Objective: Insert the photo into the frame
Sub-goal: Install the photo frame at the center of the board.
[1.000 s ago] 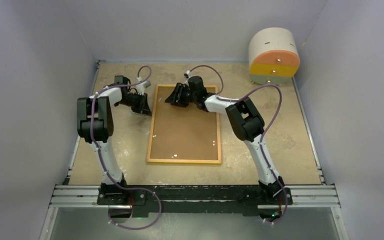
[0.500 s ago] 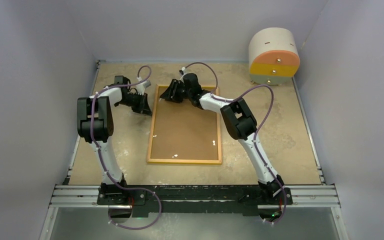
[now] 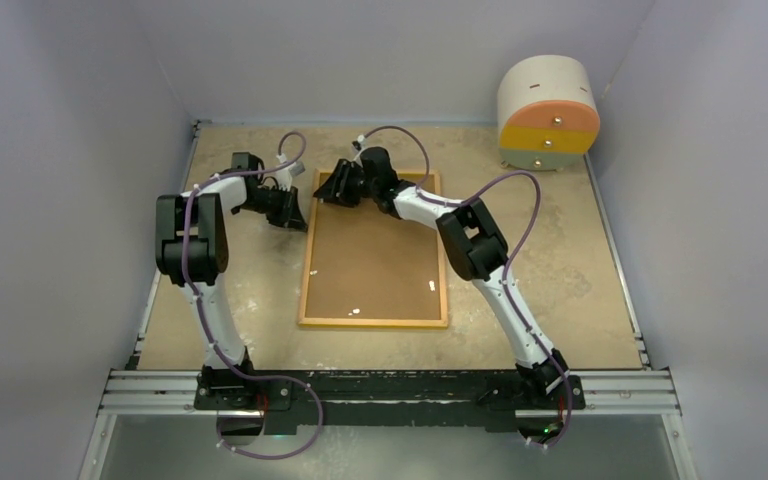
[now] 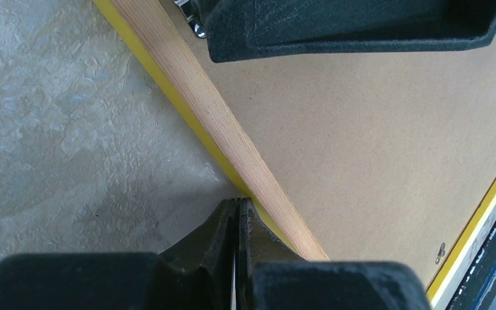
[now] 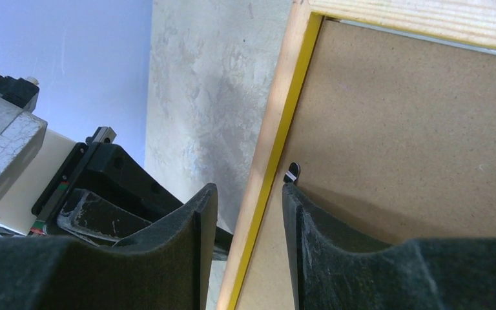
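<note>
On the table (image 3: 580, 290) the frame (image 3: 373, 322) lies face down, backing board (image 3: 375, 260) in, photo unseen. The right pincer (image 5: 248, 187), released, straddles the left rail beside a clip (image 5: 292, 171); the left pincer (image 4: 237, 213), clenched, sits at that rail's outer edge. Brace there and turn the clip gently

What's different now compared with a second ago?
The right gripper slid left across the frame and now straddles its left rail. The frame shifted slightly right, with the shut left gripper against its edge. The round drawer box stayed put.
</note>
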You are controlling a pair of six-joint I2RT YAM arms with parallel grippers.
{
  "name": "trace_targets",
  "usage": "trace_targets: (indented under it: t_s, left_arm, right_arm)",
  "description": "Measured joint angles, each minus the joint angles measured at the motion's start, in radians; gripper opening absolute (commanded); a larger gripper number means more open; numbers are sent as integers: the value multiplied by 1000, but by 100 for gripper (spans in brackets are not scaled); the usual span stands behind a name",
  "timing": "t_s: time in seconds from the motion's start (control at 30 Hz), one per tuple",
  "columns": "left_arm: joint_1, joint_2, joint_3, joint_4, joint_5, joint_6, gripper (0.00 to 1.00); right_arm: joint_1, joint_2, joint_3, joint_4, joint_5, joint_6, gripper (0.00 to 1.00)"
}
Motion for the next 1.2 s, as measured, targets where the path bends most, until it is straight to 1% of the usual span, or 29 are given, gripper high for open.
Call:
trace_targets:
  t_s: [0.4,0.63,0.67,0.77,0.9,0.93,1.0,1.1,1.17,1.2]
  left_arm:
    - [-3,-6,-14,16,5,1,0]
    - [-5,-10,-13,13,0,2,0]
    - [-5,-10,-11,11,-2,2,3]
    - [-3,-10,-3,-6,-7,0,16]
    - [3,-10,26,-14,-7,-12,39]
    - [5,-10,39,-14,-3,-19,43]
    - [5,-7,66,-12,5,-33,45]
    - [1,14,115,-3,21,-50,45]
    - [-3,44,145,8,28,-61,40]
    - [-5,60,156,13,28,-64,35]
  right_arm:
    - [6,32,37,6,-10,35,42]
    - [7,31,26,31,-24,48,44]
    - [6,26,17,35,-34,48,46]
    - [-5,-10,-32,37,-69,47,49]
    - [-18,-74,-92,24,-95,23,51]
    - [-22,-87,-98,21,-97,16,51]
    - [-32,-113,-108,21,-98,5,51]
    - [-47,-124,-108,25,-97,-6,51]
    - [-55,-124,-108,14,-96,-15,50]
    - [-58,-124,-108,3,-95,-19,50]
